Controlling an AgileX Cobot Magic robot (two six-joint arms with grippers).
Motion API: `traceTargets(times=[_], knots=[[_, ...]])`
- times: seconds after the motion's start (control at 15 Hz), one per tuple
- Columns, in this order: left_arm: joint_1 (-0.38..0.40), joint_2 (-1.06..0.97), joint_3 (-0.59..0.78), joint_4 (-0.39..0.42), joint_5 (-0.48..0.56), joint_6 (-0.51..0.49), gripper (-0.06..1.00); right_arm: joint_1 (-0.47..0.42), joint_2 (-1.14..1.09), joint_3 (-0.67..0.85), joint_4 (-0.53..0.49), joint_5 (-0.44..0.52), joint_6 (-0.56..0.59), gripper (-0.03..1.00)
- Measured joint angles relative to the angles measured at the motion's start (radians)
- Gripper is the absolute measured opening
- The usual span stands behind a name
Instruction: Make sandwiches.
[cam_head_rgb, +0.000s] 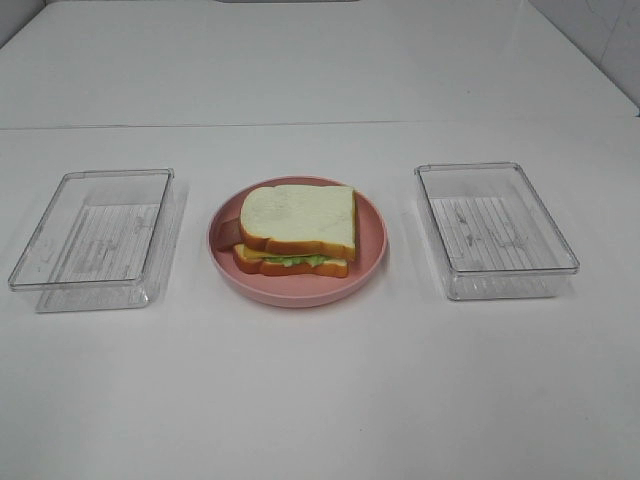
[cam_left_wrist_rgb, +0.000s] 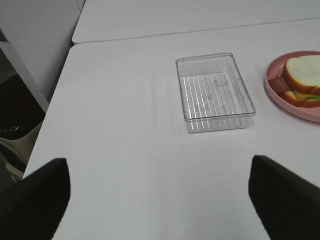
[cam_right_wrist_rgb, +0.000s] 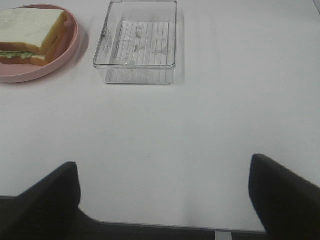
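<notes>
One sandwich (cam_head_rgb: 297, 229) sits stacked on a round pink plate (cam_head_rgb: 372, 262) at the table's middle: white bread with orange-brown crust on top and bottom, green lettuce and a yellow layer between, a reddish-brown strip poking out on its left. The same sandwich (cam_left_wrist_rgb: 302, 80) shows in the left wrist view and, as the sandwich (cam_right_wrist_rgb: 31, 33), in the right wrist view. My left gripper (cam_left_wrist_rgb: 160, 200) is open, well back from the stack, nothing between its fingers. My right gripper (cam_right_wrist_rgb: 165, 200) is also open and empty, near the table's front edge. Neither gripper appears in the high view.
An empty clear plastic tray (cam_head_rgb: 95, 240) stands left of the plate, and another clear tray (cam_head_rgb: 495, 230) stands to its right. The table's left edge (cam_left_wrist_rgb: 55, 85) drops off to a dark floor area. A seam (cam_head_rgb: 320, 125) runs across the table behind the plate.
</notes>
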Motion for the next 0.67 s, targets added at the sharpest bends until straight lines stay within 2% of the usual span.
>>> traceTargets(times=[0.13,0.33,0.47,0.67], knots=[[0.0,-0.05,0.011,0.027,0.015,0.0,0.89,0.0,0.0,0.0,0.0,0.0,0.0,0.88],[0.0,-0.083,0.118,0.094,0.066,-0.071,0.89,0.0,0.0,0.0,0.0,0.0,0.0,0.88],[0.0,-0.083,0.161,0.104,0.001,-0.123,0.89,0.0,0.0,0.0,0.0,0.0,0.0,0.88],[-0.011,-0.084,0.185,0.096,-0.048,-0.135,0.89,0.0,0.0,0.0,0.0,0.0,0.0,0.88]])
